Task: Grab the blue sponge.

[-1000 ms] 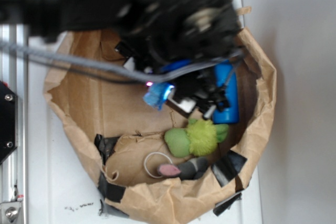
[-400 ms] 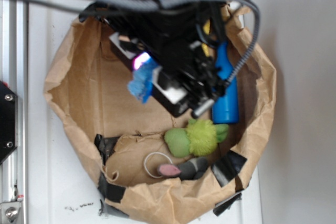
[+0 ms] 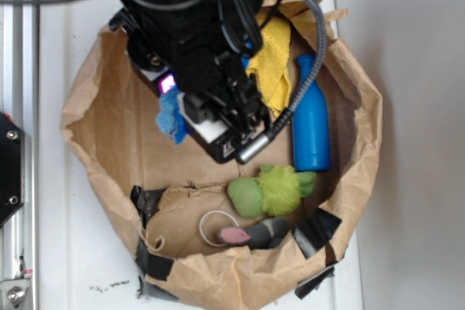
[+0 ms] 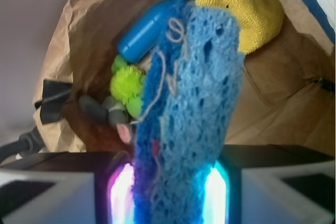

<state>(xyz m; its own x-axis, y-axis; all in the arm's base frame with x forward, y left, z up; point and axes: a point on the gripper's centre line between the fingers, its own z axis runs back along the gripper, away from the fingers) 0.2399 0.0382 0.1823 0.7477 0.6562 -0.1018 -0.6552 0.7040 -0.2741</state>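
Note:
My gripper [image 3: 174, 110] is shut on the blue sponge [image 3: 171, 120], held above the left middle of the brown paper bag [image 3: 94, 150]. In the wrist view the sponge [image 4: 194, 108] stands upright between the two lit pads of my gripper [image 4: 170, 192], porous light blue on its right half and darker blue on its left, with loose threads on it. The sponge fills the middle of that view and hides part of the bag floor.
A tall blue bottle [image 3: 311, 117] lies at the bag's right. A yellow cloth [image 3: 272, 59] sits at the back. A green fuzzy toy [image 3: 269, 190] and a grey-pink mouse toy [image 3: 251, 234] lie near the front. Black tape [image 3: 317, 230] patches the rim.
The arm has moved left and towards the back of the bag with the sponge in its grip, uncovering the bottle and the yellow cloth.

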